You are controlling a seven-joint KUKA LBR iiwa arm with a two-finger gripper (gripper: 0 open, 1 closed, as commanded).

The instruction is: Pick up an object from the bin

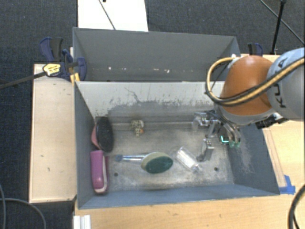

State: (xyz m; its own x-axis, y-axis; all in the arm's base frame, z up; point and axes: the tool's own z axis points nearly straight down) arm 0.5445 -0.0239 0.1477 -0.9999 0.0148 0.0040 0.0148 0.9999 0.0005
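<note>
Clear plastic piece, perhaps a wrapper, is lying unlifted toward the front of the bin, with a green-headed brush and a pink case lying leftward; the gripper is hovering just beyond it, carrying nothing visible, its spread impossible to tell; farther back, a black brush and a small tan lump are resting.

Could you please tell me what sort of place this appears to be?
Probably a robotics lab's bin-picking test station: a grey metal bin holding a few loose items such as a green-headed brush, a robot arm's end effector inside it, and dark carpet underneath.
</note>
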